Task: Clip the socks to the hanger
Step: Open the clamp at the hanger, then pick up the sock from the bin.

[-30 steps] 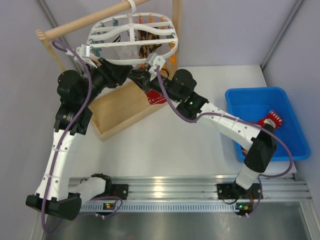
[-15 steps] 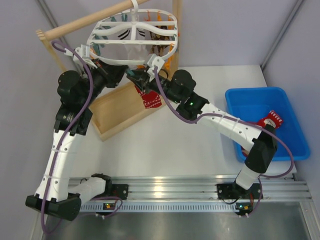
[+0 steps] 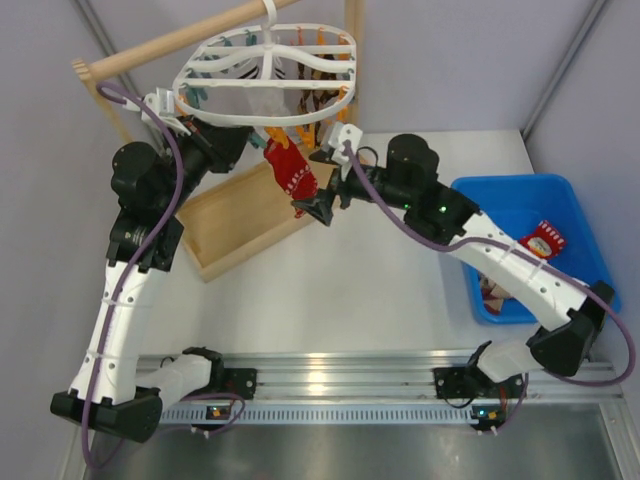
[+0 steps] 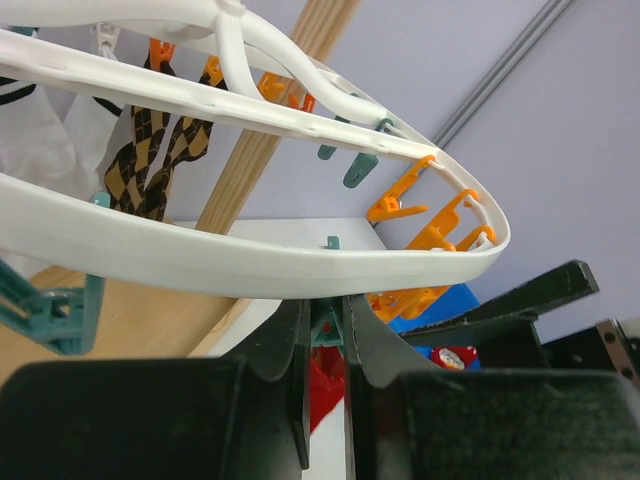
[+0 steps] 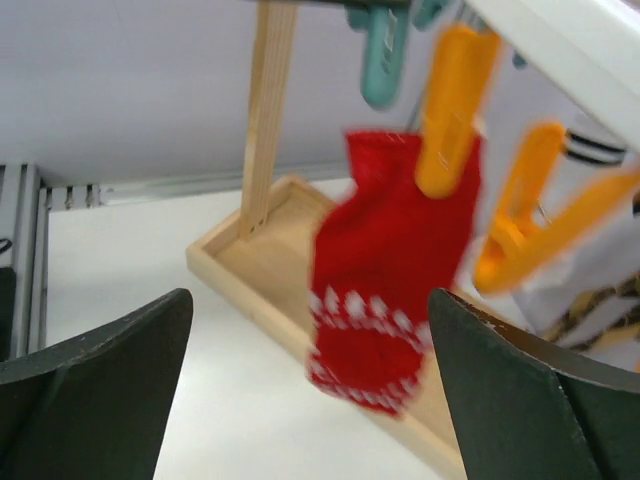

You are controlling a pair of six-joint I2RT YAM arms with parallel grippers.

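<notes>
- The red sock (image 3: 288, 170) hangs under the near rim of the hanger (image 3: 225, 117), above the far end of the wooden tray (image 3: 235, 225).
- In the left wrist view you see a teal clip (image 4: 328, 326) just under the white rim, with red cloth directly below it.
- Your left jaws are almost closed, and they pinch this teal clip between them.
- Your right jaws stand wide open and hold nothing. The fingers (image 5: 90, 390) are at both edges of the wrist view. The sock shows between them but farther away, and it does not touch them.
- In that same view an orange clip (image 5: 450, 110) crosses the top of the sock. I cannot tell whether it grips the cloth.
- From above, the right jaws are just to the right of the sock.
- The hanger hangs by its hook on the wooden rod (image 3: 170, 45). A checked sock (image 4: 150, 140) and some white cloth also hang from it.
- More socks (image 3: 545, 240) lie in the blue bin (image 3: 510, 180) at the right of the worktop (image 3: 350, 290), well apart from the hanger.
</notes>
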